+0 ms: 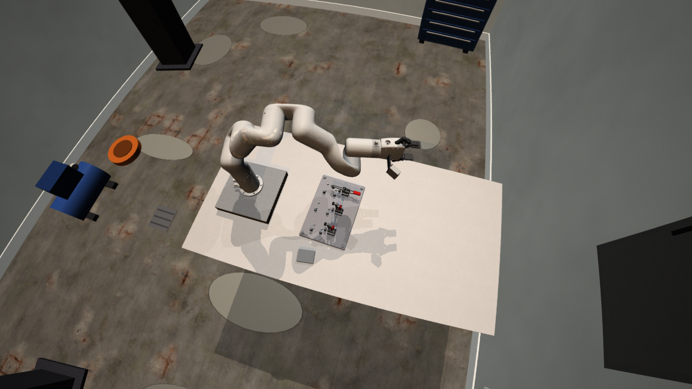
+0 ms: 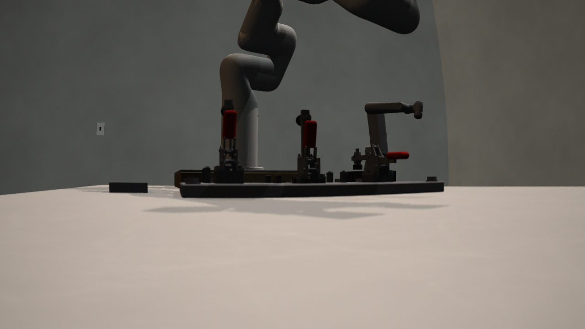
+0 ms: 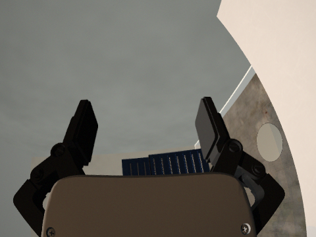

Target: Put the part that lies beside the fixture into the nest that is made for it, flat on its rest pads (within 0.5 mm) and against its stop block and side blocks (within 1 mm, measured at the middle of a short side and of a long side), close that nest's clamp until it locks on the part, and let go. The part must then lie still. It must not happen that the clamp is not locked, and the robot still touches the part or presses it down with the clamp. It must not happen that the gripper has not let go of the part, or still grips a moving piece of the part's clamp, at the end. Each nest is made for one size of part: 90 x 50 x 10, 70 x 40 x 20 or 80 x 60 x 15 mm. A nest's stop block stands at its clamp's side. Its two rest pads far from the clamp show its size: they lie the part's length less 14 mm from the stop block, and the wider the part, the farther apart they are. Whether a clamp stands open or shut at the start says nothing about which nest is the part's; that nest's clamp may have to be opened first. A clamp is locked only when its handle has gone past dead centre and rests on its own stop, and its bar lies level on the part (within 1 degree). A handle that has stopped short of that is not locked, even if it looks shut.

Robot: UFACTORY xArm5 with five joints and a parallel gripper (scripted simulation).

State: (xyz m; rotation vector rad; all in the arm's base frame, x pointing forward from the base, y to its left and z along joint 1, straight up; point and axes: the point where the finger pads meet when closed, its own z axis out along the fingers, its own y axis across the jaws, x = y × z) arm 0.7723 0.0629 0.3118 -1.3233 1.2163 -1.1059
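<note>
The part [image 1: 305, 255] [image 2: 128, 187], a flat grey block, lies on the table beside the near end of the fixture plate [image 1: 347, 225] [image 2: 311, 189]. Three clamps stand on the plate. The clamp nearest the part [image 1: 331, 228] [image 2: 230, 124] and the middle clamp [image 1: 338, 208] [image 2: 310, 134] have upright bars and red handles. The far clamp [image 1: 346, 190] [image 2: 374, 163] has its bar about level and its handle lying outward; whether it is locked cannot be told. Small pads and blocks stand before each. My gripper [image 1: 415, 150] [image 3: 145, 110] is open and empty, pointing sideways high up, away from plate and part.
The arm's base block [image 1: 272, 195] stands on the table [image 1: 435, 241], to the left of the plate in the top view. The wrist camera [image 1: 393, 171] sticks out beside my gripper. A blue drawer cabinet [image 1: 457, 21] [image 3: 178, 162] stands far off on the floor.
</note>
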